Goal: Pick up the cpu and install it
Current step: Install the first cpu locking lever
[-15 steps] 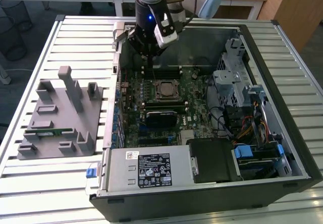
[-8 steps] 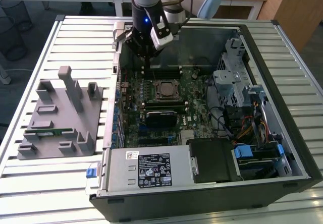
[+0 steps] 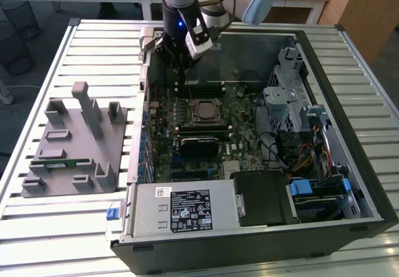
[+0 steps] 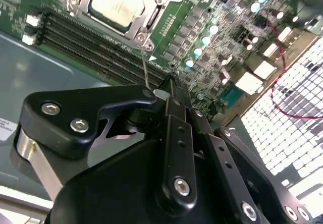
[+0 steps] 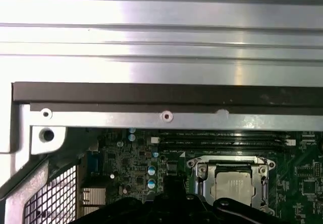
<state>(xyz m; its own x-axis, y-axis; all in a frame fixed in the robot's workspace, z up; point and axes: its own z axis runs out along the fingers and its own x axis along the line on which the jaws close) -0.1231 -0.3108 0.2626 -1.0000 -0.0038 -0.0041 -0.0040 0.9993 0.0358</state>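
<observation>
One cpu already sits in the motherboard socket; whether the claw above is spread cannot be told.

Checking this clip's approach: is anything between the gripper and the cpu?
Yes, the socket's thin metal lever. The cpu already sits in the socket frame, metal top exposed; the gripper hangs above the motherboard beside it.

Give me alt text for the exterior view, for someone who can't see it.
An open computer case lies on a slatted metal table, and the robot arm's gripper hangs over the motherboard near its far edge. The cpu sits in the socket at the board's centre. A grey fixture lies on the exterior view's left.
</observation>
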